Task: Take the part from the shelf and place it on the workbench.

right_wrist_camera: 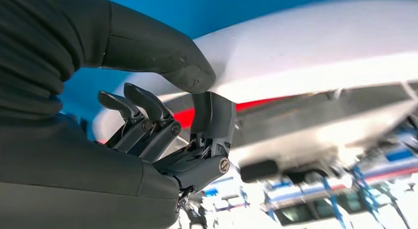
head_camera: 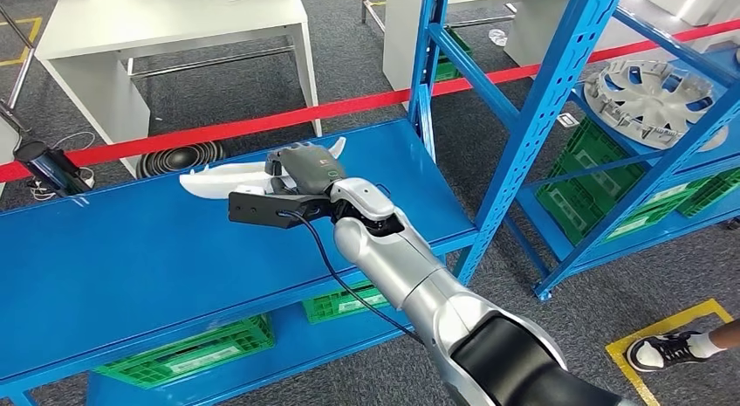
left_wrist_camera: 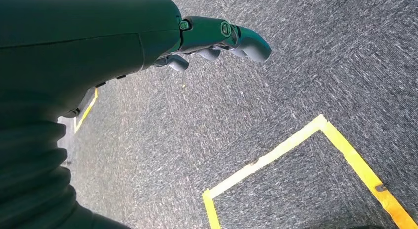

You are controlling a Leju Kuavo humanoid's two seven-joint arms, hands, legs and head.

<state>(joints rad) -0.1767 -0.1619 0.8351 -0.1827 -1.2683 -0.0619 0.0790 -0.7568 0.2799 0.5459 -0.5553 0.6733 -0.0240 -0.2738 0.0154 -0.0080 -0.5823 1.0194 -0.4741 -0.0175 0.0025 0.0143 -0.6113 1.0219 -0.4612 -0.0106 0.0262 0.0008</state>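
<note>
A long white curved part [head_camera: 218,181] lies on the blue shelf board [head_camera: 131,258]. My right hand [head_camera: 305,172] reaches in from the lower right and sits on the part's right end. In the right wrist view the thumb [right_wrist_camera: 190,71] presses on the part's [right_wrist_camera: 320,47] white face, a finger stands against its edge from the other side, and the remaining fingers [right_wrist_camera: 143,111] curl nearby. I cannot tell whether the part is off the shelf. My left hand [left_wrist_camera: 217,39] hangs over grey carpet, fingers slightly curled and close together, holding nothing.
A blue shelf upright [head_camera: 428,74] stands just right of the part. Behind the shelf run a red barrier tape [head_camera: 262,120] and a white workbench [head_camera: 166,22]. A silver wheel cover [head_camera: 650,96] and green crates [head_camera: 611,183] fill the neighbouring rack. A person's shoe [head_camera: 672,349] stands at lower right.
</note>
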